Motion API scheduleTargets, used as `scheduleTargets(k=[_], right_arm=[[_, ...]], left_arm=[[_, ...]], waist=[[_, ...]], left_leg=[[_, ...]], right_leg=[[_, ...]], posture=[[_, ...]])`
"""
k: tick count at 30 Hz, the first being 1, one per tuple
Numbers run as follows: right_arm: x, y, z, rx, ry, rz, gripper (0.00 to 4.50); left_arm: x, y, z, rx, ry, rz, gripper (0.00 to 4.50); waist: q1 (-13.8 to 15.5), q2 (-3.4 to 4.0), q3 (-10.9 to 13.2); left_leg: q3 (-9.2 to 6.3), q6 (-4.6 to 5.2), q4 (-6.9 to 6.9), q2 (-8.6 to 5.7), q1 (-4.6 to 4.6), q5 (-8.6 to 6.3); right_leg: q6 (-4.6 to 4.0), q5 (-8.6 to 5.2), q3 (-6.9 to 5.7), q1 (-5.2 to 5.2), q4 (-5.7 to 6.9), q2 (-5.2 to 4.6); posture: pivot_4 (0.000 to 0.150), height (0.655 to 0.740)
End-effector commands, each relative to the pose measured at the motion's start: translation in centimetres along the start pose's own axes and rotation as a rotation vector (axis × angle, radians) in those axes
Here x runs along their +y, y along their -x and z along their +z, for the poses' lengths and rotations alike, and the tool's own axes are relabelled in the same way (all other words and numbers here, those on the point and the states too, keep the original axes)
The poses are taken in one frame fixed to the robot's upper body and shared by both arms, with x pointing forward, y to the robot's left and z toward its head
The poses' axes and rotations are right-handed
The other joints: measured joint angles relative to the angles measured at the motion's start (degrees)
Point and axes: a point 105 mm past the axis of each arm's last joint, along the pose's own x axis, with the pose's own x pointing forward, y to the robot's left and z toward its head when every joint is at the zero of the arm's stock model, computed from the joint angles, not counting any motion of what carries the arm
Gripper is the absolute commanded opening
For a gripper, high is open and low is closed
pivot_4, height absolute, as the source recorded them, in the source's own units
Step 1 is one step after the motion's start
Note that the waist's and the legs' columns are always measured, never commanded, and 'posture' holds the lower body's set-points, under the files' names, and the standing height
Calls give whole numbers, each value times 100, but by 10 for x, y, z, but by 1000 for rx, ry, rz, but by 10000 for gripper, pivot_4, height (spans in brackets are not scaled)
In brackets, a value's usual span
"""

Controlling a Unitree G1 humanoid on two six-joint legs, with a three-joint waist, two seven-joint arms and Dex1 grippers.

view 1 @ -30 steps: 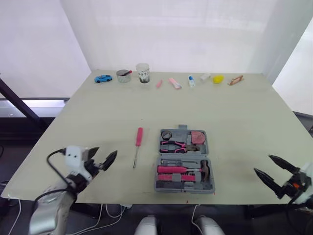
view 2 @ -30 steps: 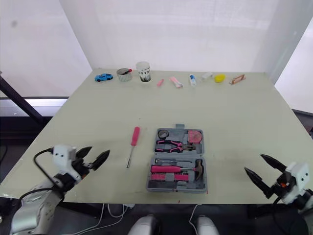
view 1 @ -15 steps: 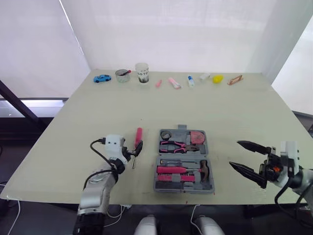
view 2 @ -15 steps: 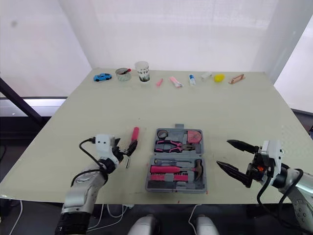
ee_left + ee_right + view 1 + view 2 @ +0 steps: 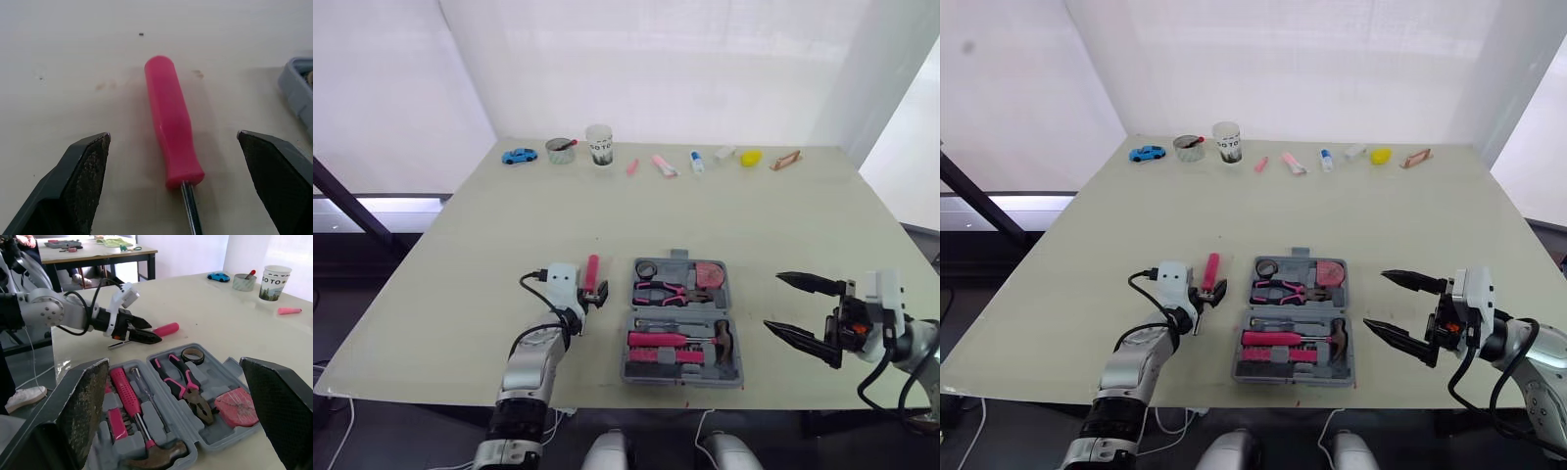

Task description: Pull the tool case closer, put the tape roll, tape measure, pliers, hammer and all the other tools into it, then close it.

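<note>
The left gripper (image 5: 592, 294) has advanced to the screwdriver (image 5: 171, 132). Its jaws stand open astride the pink handle, just left of the open case (image 5: 679, 257). The right gripper (image 5: 771, 300) waits open beside the case. Next, probably: pinch the handle, lift, stow.

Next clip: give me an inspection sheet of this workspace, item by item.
Surface: pale table, faint marks by the screwdriver.
Job's things: tool case open, holding tape roll, tape measure, pliers and hammer; pink screwdriver lies on the table to its left.
Clutter: toy car, tin, paper cup and small items along the far edge.
Grippers: left gripper open astride the screwdriver handle, not touching; right gripper open, right of the case.
Cables: black cable at the left wrist.
Surroundings: white walls; second table behind.
</note>
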Motion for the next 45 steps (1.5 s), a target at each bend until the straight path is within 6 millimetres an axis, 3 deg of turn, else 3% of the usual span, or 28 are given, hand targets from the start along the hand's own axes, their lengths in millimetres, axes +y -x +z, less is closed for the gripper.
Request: scheduleTargets(k=[1, 6, 9, 15, 25, 34, 35, 40, 41, 43, 45], right_arm=[[1, -1, 5, -9, 32, 17, 45000], [2, -2, 4, -10, 36, 17, 45000], [2, -2, 4, -10, 41, 26, 45000], [2, -2, 6, -8, 55, 68, 45000], [0, 1, -4, 63, 128, 173, 45000], [-2, -5, -8, 63, 133, 201, 45000], [-2, -4, -9, 63, 133, 201, 45000], [-2, -4, -9, 64, 133, 196, 45000], [-2, -4, -9, 64, 132, 195, 45000], [-2, -4, -9, 64, 132, 193, 45000], [-1, -4, -10, 63, 130, 190, 45000]], left_arm=[[-4, -5, 7, -11, 8, 2, 37107], [-5, -4, 6, -5, 13, -4, 15532], [-3, -1, 5, -3, 12, 8, 6263], [0, 17, 3, -2, 3, 14, 5489], [17, 70, -4, 43, -36, 100, 5489], [16, 81, -20, 69, 21, 126, 5489], [16, 81, -20, 70, 20, 124, 15704], [14, 80, -18, 48, 35, 114, 35685], [14, 80, -18, 44, 37, 112, 36880], [13, 80, -16, 39, 37, 113, 44158], [13, 81, -12, 20, 35, 111, 44158]], waist=[[1, 0, 0], [1, 0, 0], [-3, 0, 0], [-28, 0, 0], [-98, -5, 3], [-112, -7, 4], [-112, -7, 4], [-116, -7, 4], [-117, -7, 4], [-118, -7, 4], [-117, -7, 4]], left_leg=[[0, 0, 0, 0, -1, 0], [0, 0, 0, -1, -1, 0], [-1, 0, 0, 0, -1, 0], [-7, 0, -1, 1, 1, 0], [-15, 0, -1, 3, 3, 0], [-14, 0, -1, 3, 6, 0], [-14, 0, -1, 3, 6, 0], [-14, 0, -1, 3, 6, 0], [-14, 0, -1, 3, 6, 0], [-14, 0, -1, 3, 6, 0], [-14, 0, -1, 3, 6, 0]], right_leg=[[0, 0, 0, 0, -1, 0], [0, 0, 0, 0, -1, -1], [0, 0, -1, 0, 0, -1], [0, 0, 5, -1, 0, -1], [-2, -1, 6, -1, 0, -5], [-22, -13, 11, -1, 0, -5], [-22, -13, 10, -1, 0, -5], [-22, -13, 11, -1, 1, -5], [-22, -13, 11, -1, 1, -5], [-23, -13, 10, -1, 1, -5], [-22, -13, 11, -1, 0, -5]], posture=[[1500, 7400], [1500, 7400], [1500, 7400], [1500, 7400], [1500, 7400], [1500, 7400], [1500, 7400], [1500, 7400], [1500, 7400], [1500, 7400], [1500, 7400]])
